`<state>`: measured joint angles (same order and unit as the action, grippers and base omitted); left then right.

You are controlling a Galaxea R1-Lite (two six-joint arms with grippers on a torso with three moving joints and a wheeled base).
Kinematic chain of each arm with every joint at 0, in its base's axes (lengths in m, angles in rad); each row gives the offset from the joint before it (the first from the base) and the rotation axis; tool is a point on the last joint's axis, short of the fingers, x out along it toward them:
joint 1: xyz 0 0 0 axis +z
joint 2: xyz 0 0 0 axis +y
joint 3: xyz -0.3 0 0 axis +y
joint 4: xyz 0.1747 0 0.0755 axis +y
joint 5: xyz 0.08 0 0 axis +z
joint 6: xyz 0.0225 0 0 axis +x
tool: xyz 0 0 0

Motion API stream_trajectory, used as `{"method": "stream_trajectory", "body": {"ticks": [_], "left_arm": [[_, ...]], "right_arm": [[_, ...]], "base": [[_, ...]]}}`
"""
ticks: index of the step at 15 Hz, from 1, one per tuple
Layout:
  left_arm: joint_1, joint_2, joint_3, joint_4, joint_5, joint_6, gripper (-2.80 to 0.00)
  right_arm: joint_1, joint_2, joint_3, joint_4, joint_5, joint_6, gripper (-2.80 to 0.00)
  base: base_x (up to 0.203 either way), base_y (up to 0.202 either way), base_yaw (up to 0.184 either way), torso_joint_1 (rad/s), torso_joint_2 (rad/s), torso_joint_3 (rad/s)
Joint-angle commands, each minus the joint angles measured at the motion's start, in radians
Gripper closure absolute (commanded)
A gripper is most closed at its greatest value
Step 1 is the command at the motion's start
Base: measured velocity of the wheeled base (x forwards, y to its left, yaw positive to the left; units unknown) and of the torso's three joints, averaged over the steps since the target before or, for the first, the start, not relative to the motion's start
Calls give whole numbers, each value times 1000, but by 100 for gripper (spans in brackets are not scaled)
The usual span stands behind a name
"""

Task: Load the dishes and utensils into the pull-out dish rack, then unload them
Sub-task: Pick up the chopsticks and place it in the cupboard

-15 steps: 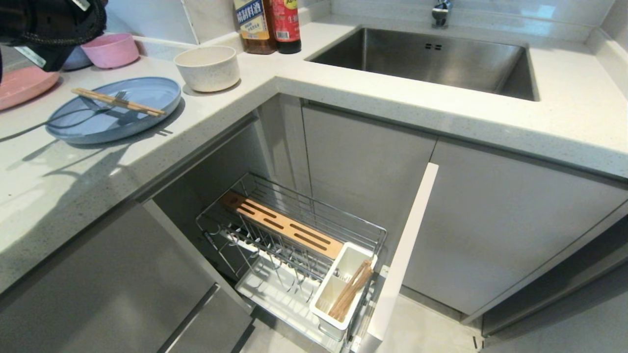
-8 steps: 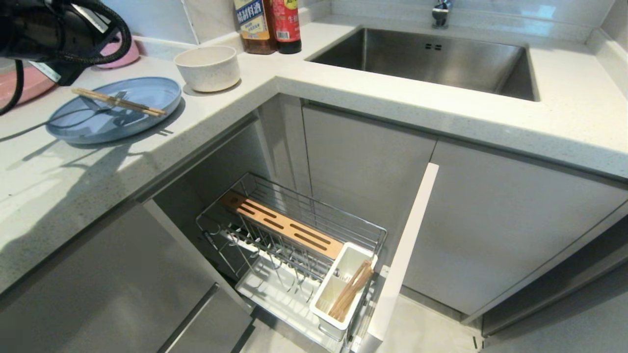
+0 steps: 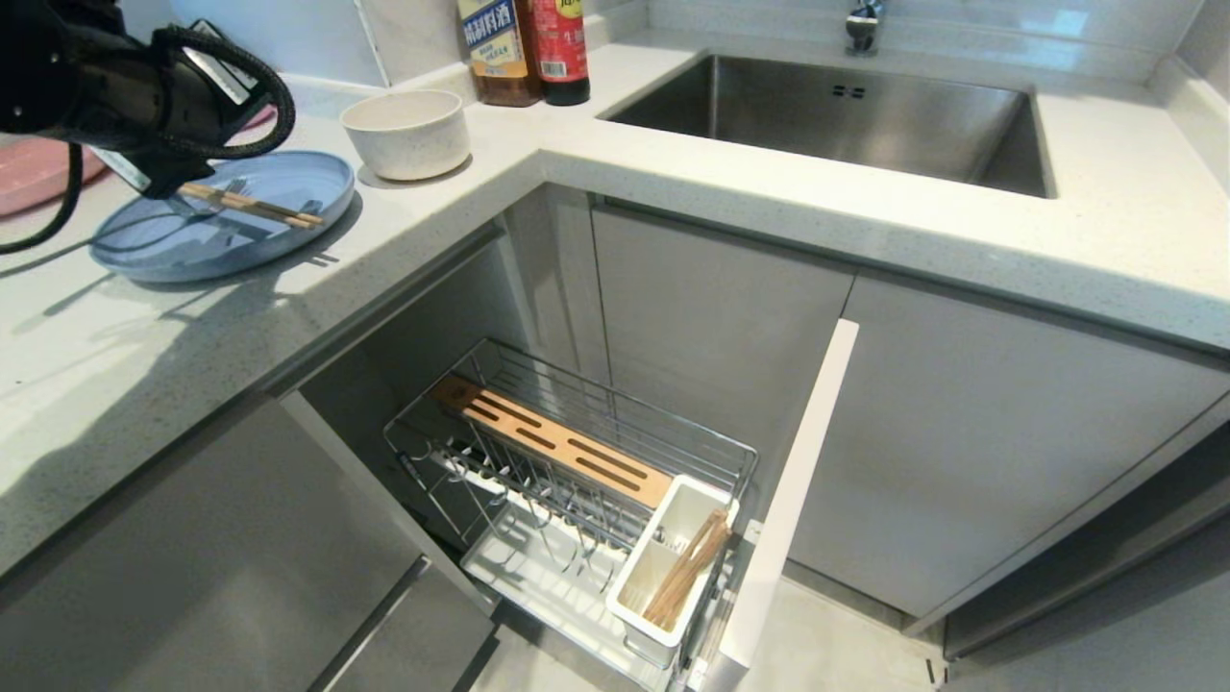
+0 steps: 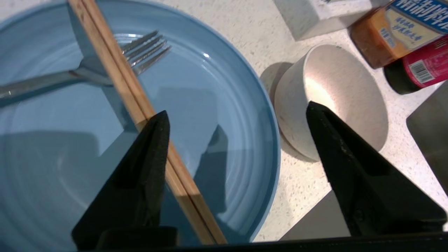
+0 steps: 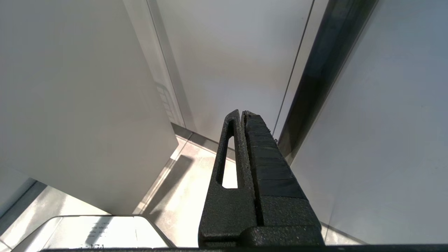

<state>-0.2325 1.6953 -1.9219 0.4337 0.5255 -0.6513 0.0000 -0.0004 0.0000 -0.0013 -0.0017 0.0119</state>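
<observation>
Kitchen corner, speckled white counter. Left gripper (image 4: 234,119) released, jaws spread wide over plate (image 3: 279,178), upper left of head frame; chopsticks (image 4: 129,84) just beside one finger, crossing fork (image 4: 105,66). Right gripper (image 5: 243,120) clenched, parked low by cabinets.

Risk: finger nudges chopsticks, rolling them off plate; fork comes up too.

Bowl (image 3: 405,133) near plate, bottles (image 3: 524,48) behind. Dish rack (image 3: 577,481) lower centre, pulled out, second chopsticks pair (image 3: 687,569) in cup.

One blue plate (image 3: 231,216), one cream bowl (image 3: 405,133), one fork (image 4: 105,66), two bottles (image 3: 524,48), one sink (image 3: 836,120), one rack (image 3: 577,500).
</observation>
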Motion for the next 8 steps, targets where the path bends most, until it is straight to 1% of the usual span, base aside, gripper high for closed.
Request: {"method": "stream_trajectory", "body": {"ticks": [1,8], "left_arm": [[-8,1,0,9,8,-15,-280],[-15,21,-14,133,10,-33,-280]], "right_arm": [[0,0,1,0,0,0,0],[0,0,0,0,0,0,0]], "base": [[0,0,0,0,0,0],[0,0,0,0,0,0]]}}
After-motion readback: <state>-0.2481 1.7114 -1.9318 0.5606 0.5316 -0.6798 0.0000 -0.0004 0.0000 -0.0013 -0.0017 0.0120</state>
